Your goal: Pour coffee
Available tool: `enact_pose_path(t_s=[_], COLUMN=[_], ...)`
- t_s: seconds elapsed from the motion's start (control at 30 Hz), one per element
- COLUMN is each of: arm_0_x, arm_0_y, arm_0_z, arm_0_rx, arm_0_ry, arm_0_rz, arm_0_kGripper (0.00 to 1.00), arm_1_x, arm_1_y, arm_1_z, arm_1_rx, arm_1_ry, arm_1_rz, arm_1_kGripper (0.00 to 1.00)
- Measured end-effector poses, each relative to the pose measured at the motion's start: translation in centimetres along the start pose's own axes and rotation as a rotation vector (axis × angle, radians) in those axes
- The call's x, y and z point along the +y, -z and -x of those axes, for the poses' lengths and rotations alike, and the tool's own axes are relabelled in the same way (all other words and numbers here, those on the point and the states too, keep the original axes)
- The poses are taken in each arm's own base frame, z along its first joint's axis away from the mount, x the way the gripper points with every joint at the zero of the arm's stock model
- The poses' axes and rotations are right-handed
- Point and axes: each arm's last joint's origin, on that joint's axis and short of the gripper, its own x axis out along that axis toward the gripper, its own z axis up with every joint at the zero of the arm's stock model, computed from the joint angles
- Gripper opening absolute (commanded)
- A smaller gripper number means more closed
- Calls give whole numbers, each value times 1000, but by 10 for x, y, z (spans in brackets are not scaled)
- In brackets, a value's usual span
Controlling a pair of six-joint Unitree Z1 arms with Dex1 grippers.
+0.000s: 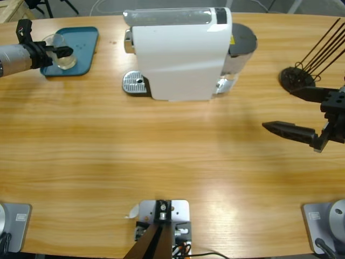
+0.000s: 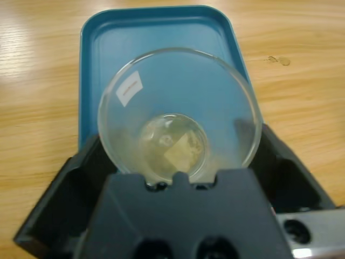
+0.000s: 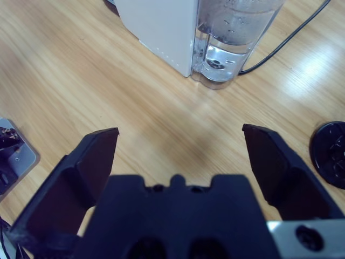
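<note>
A clear glass (image 1: 58,44) (image 2: 178,102) is over the blue tray (image 1: 83,48) (image 2: 156,32) at the table's far left. My left gripper (image 1: 60,52) (image 2: 179,137) is shut on it, one jaw on each side of its wall. A shallow layer of pale coffee (image 2: 171,147) lies at the glass's bottom. I cannot tell whether the glass touches the tray. The white coffee machine (image 1: 178,54) (image 3: 161,27) stands at the back middle, its drip plate (image 1: 135,83) bare. Far right, my right gripper (image 1: 283,107) (image 3: 180,134) hangs open and holds nothing.
The machine's clear water tank (image 3: 232,38) faces my right gripper, with a black cable (image 3: 294,35) behind it. A black round stand (image 1: 295,78) (image 3: 330,154) with thin rods sits at the right edge. Bare wooden table (image 1: 172,162) lies between the arms.
</note>
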Motion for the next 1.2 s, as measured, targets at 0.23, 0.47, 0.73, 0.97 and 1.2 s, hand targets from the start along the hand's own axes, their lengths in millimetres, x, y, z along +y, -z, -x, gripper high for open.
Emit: enact_pose_path(t_s=[0.23,0.47,0.73,0.97,1.2], arm_0_x=[0,-2,-40,-104,-118], arm_0_y=[5,-17,-53,23,39], arm_0_z=[5,66,166,194,202], arm_0_rx=[29,-8,-70,115,128], arm_0_ry=[7,-30,97,588,625], arm_0_rz=[6,5,-112,-346,-449], arm_0_kGripper=[968,968,968,950,950], arm_1_x=[0,0,0,0,-1], arm_1_y=[0,0,0,0,0], arm_1_z=[0,0,0,-1,-8], arm_1_rx=[0,0,0,3,37], arm_1_ry=[0,0,0,-1,-3], arm_1_rz=[0,0,0,0,-3], arm_1_kGripper=[1000,1000,1000,1000,1000])
